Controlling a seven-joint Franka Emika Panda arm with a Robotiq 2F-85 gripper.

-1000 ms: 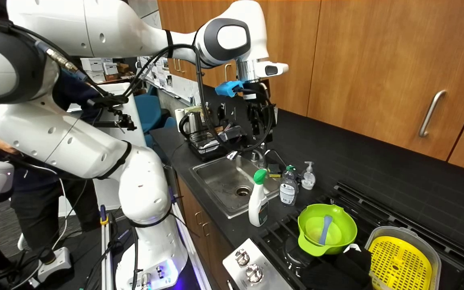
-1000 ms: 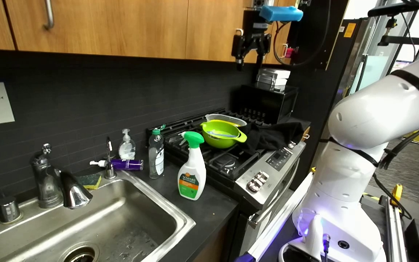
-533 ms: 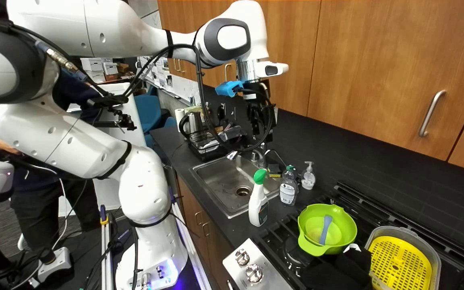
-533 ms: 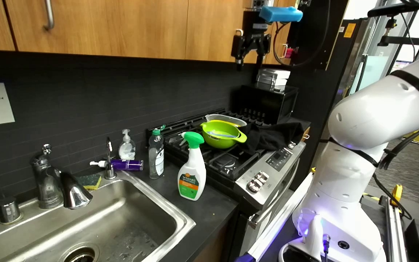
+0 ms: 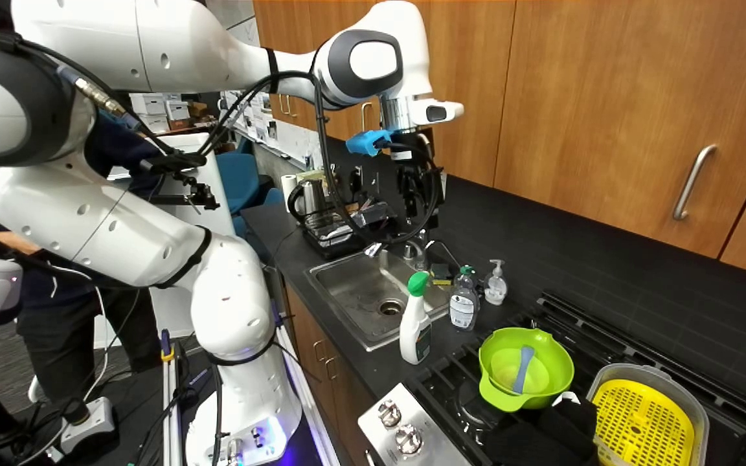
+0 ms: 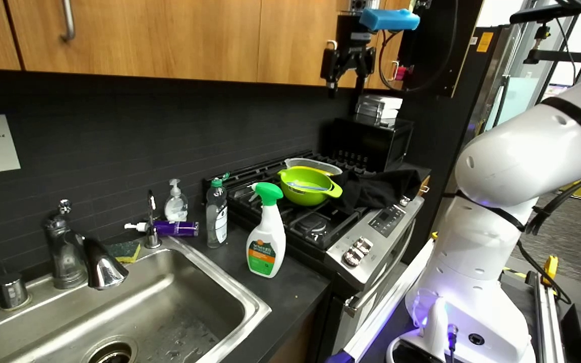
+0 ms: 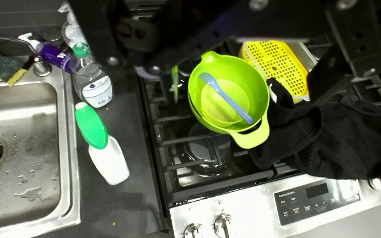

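My gripper (image 6: 346, 86) hangs high over the stove with its jaws wide apart and nothing between them. In the wrist view the dark fingers of the gripper (image 7: 246, 81) come in from the top, on either side of a green bowl (image 7: 256, 74) seen well below. A smaller yellow-green bowl (image 7: 222, 114) and a blue fork (image 7: 231, 102) lie inside it. The green bowl (image 6: 304, 197) rests on the burner grates, touching nothing of mine. Beside it are a yellow perforated basket (image 7: 273, 62) in a clear-grey container and a crumpled black cloth (image 7: 336, 142).
A white spray bottle (image 6: 266, 247) with a green head stands between sink (image 6: 230, 282) and stove. Behind it are a clear dish soap bottle (image 6: 217, 217), a pump bottle (image 6: 175, 204) and a purple bottle (image 6: 177, 228) on its side. Wooden cabinets (image 5: 606, 116) hang along the wall.
My arm and gripper hold still, and every object stays in place. Only the person at the far left shifts an arm slightly.
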